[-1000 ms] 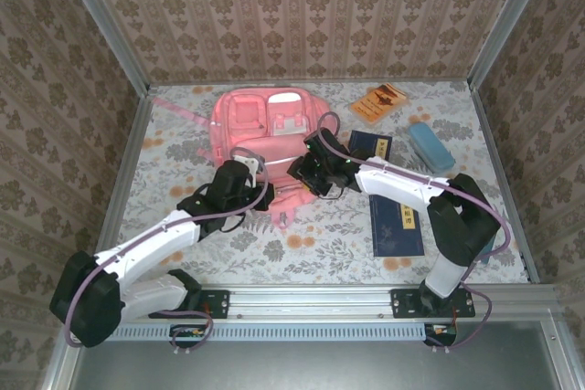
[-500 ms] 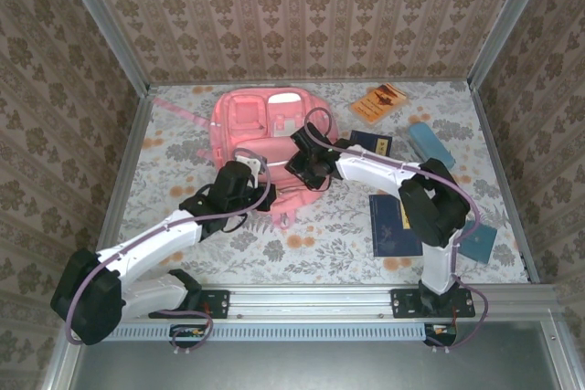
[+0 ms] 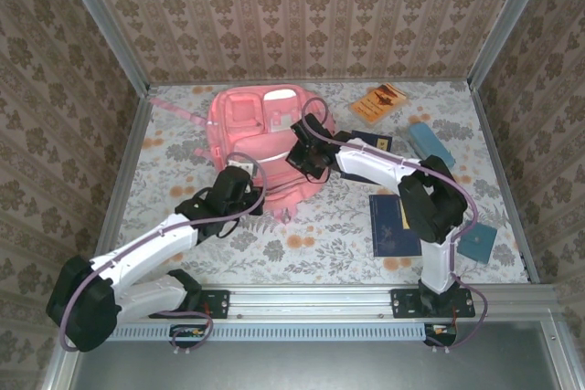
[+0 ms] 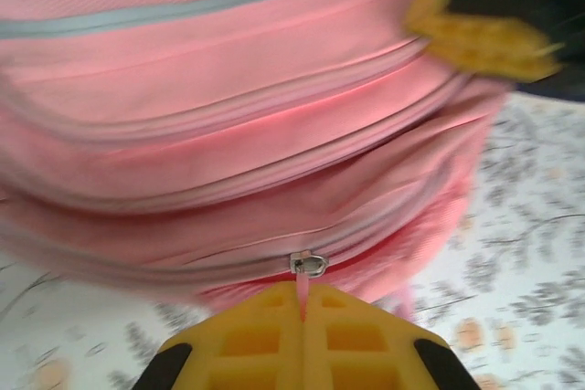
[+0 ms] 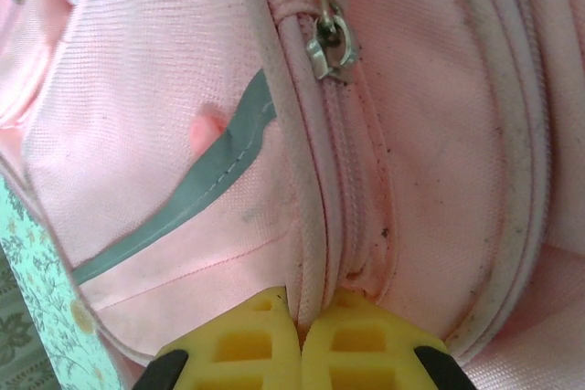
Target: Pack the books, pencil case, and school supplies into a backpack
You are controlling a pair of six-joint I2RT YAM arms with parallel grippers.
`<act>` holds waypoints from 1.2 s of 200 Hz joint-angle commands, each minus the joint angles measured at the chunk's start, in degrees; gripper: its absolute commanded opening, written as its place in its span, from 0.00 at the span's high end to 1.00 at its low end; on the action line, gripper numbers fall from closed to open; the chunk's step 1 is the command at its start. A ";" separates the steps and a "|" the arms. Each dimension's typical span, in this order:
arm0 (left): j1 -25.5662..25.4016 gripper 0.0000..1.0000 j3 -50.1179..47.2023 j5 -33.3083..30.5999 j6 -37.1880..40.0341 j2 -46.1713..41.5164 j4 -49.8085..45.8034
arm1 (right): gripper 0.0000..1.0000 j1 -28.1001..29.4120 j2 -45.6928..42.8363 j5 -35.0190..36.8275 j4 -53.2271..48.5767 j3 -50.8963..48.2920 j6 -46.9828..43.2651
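My left tool [image 4: 303, 310] is clamped on the thin pink zip pull [image 4: 303, 288]. My right tool [image 5: 300, 310] pinches a corded seam [image 5: 311, 216] of the backpack [image 3: 245, 125], which lies directly ahead of both. The woven fabric is soft and slack, so either pinch could slip, or the whole backpack could drag across the worktop [image 3: 320, 226] instead of unzipping.

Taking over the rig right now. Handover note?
Left tool: shut on the zipper pull of the backpack.
Right tool: shut, pinching a backpack seam.
On the table, right of the backpack: navy book, second navy book, orange booklet, pencil case.
Done: nothing packed.
Left: unzip, then load all of it.
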 commanded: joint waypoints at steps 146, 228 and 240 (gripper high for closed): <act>18.82 1.00 7.92 -8.17 12.64 8.34 -7.66 | 1.00 -8.16 -12.03 -6.92 -2.16 -2.22 -16.51; 29.35 1.00 9.97 2.46 21.59 11.95 3.46 | 1.00 -8.86 -11.45 -9.42 -4.06 -1.55 -18.40; 30.15 1.00 9.37 4.15 22.39 11.59 5.43 | 1.00 -9.02 -11.27 -9.90 -4.21 -1.55 -18.53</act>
